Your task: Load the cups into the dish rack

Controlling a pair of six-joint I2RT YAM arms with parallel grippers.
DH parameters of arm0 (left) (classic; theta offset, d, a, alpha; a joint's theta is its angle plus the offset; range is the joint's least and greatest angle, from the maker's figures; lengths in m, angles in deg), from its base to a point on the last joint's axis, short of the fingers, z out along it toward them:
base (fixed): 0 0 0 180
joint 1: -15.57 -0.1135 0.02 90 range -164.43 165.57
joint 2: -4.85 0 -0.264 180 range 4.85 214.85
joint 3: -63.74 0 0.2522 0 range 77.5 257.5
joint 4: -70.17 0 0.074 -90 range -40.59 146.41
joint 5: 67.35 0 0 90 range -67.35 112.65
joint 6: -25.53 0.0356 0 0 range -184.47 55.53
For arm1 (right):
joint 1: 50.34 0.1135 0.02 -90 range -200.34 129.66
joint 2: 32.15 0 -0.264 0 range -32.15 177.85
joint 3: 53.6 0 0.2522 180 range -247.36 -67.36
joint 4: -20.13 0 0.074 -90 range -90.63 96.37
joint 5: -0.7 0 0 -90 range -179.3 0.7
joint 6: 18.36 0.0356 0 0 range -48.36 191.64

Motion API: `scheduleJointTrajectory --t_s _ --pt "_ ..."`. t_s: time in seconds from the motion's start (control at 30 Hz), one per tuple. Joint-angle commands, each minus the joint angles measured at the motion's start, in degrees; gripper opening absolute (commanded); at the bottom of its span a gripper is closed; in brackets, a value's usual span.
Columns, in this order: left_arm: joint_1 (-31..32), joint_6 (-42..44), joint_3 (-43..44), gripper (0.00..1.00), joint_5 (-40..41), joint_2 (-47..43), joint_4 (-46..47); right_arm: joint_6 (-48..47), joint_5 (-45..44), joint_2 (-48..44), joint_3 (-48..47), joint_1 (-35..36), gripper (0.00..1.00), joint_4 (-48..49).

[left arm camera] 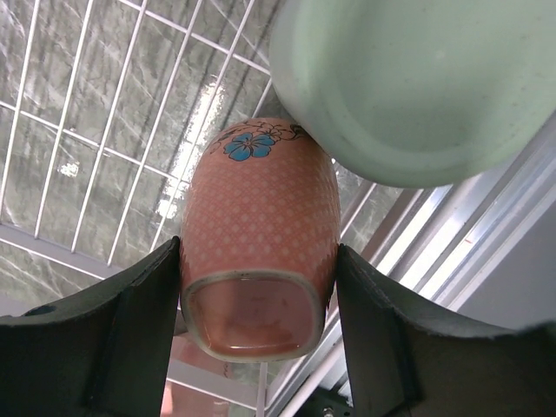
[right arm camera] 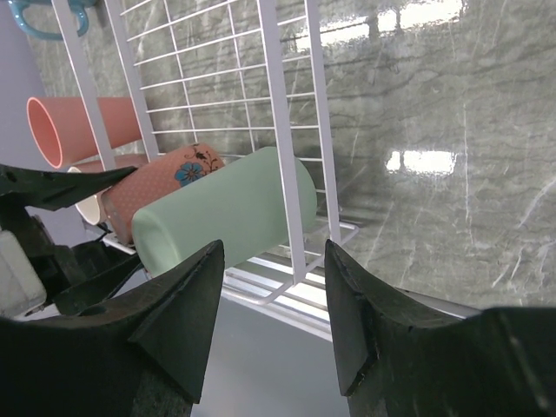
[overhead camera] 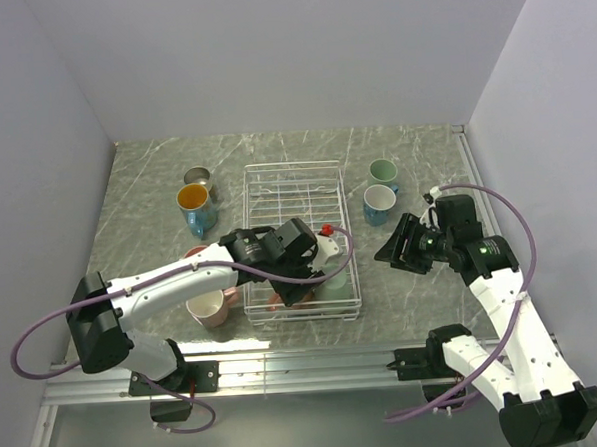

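Observation:
The white wire dish rack (overhead camera: 295, 199) stands mid-table. My left gripper (overhead camera: 292, 284) reaches into its near end, opening around a salmon pink cup with a blue flower (left arm camera: 261, 217). That cup stands upside down, and both fingers are at its sides. A mint green cup (left arm camera: 417, 87) stands upside down right beside it in the rack (left arm camera: 87, 130). My right gripper (overhead camera: 393, 251) is open and empty, right of the rack. Its wrist view shows the mint cup (right arm camera: 226, 208) and the flowered cup (right arm camera: 161, 178) through the rack's wires (right arm camera: 278, 130).
Left of the rack stand a metallic grey cup (overhead camera: 197, 176), a teal cup with an orange inside (overhead camera: 195, 204) and pale pink cups (overhead camera: 208, 308). Right of it stand a mint cup (overhead camera: 383, 171) and a teal cup (overhead camera: 380, 203). Walls enclose the table.

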State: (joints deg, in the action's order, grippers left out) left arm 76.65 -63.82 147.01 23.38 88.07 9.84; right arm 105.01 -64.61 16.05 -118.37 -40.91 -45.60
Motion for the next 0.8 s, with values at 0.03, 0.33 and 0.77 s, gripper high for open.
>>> scheduleJointTrajectory --t_s 0.03,0.33,0.77 --pt "0.88 0.67 4.40 0.69 -2.93 -0.52 -1.51 -0.76 -0.08 0.22 0.47 -0.20 0.57 1.78" --pt "2.02 0.59 6.16 0.87 -4.60 0.80 -3.35 -1.55 -0.25 1.54 -0.41 -0.20 0.57 2.04" --pt "2.38 -4.85 13.97 0.88 -2.31 -1.83 -6.61 -3.13 -2.27 4.00 -6.56 -0.20 0.57 0.72"
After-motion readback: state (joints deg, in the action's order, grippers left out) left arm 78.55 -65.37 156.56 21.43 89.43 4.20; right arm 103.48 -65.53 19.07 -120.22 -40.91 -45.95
